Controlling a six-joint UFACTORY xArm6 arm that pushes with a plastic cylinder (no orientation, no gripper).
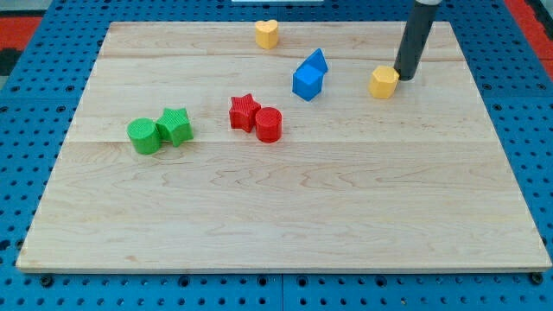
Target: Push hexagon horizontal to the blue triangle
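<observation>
The yellow hexagon (384, 82) lies on the wooden board (285, 216) at the view's upper right. My tip (403, 77) stands just to its right, touching or almost touching it. The blue triangle (317, 60) lies to the hexagon's left and a little higher in the view. It touches a blue cube (307, 82) just below it, which is level with the hexagon.
A yellow heart (267, 34) lies near the top edge. A red star (244, 112) and a red cylinder (269, 124) touch near the middle. A green cylinder (143, 136) and a green star-like block (174, 126) sit together at the left.
</observation>
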